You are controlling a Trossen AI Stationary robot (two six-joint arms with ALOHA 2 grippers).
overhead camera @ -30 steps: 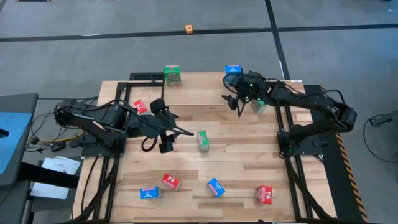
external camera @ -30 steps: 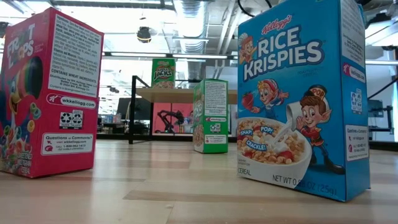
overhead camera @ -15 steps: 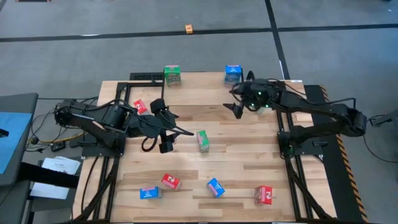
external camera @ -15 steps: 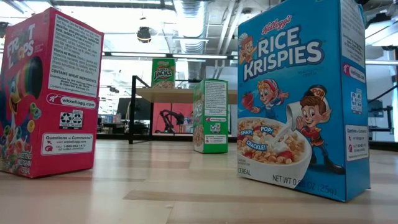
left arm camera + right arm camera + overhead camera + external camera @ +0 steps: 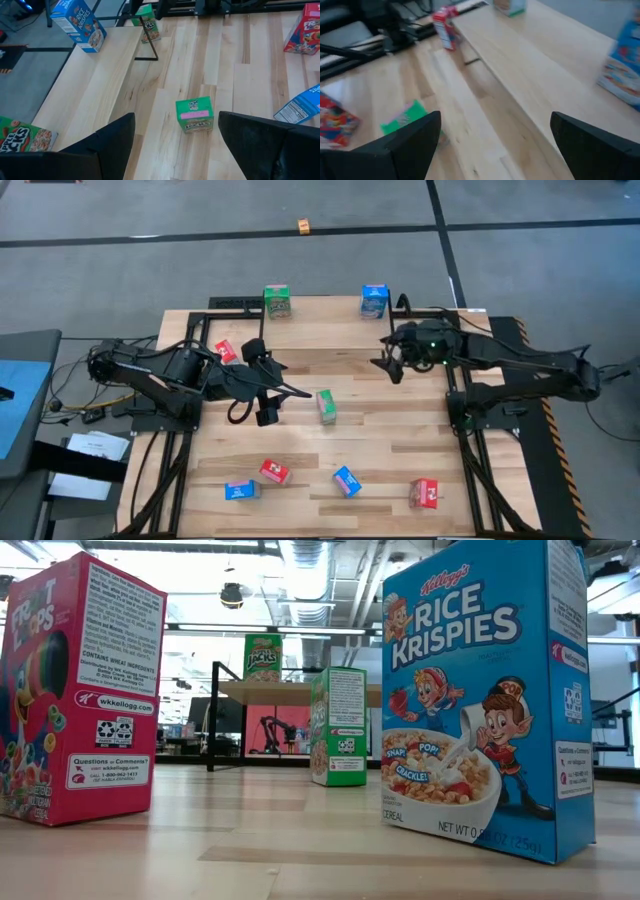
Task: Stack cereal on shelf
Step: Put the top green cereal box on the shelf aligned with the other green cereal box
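Right gripper (image 5: 392, 366): fingers spread wide, nothing between them, touching nothing. It hangs over the tabletop (image 5: 300, 450) just in front of the shelf (image 5: 330, 308), toward its right end. In the right wrist view both dark fingers (image 5: 405, 145) frame mostly bare tabletop, with the shelf's front edge running across toward the right finger.

From that gripper outward, high view:
- blue box (image 5: 374, 300) at 11 o'clock, upright on the shelf, near.
- green box (image 5: 277, 301) at 10 o'clock, on the shelf's left part, well apart.
- green box on the table (image 5: 326, 406) at 8 o'clock, mid-table.

Left gripper (image 5: 262, 387): fingers apart, empty, over the table left of centre. Left wrist view shows that same green box (image 5: 194, 114) sitting between the fingers' line of sight but farther off, not touched. Red box (image 5: 224, 352) is at 10 o'clock from the left gripper, near the left arm.

Front row of the table, 5 to 6 o'clock from the left gripper: blue box at front left (image 5: 240, 490), red box beside it (image 5: 274, 471), blue box at centre front (image 5: 346, 481), red box at front right (image 5: 425, 493).

Low view: red box (image 5: 75, 690) and blue box (image 5: 490, 690) fill the foreground, shelf (image 5: 290, 690) behind them.
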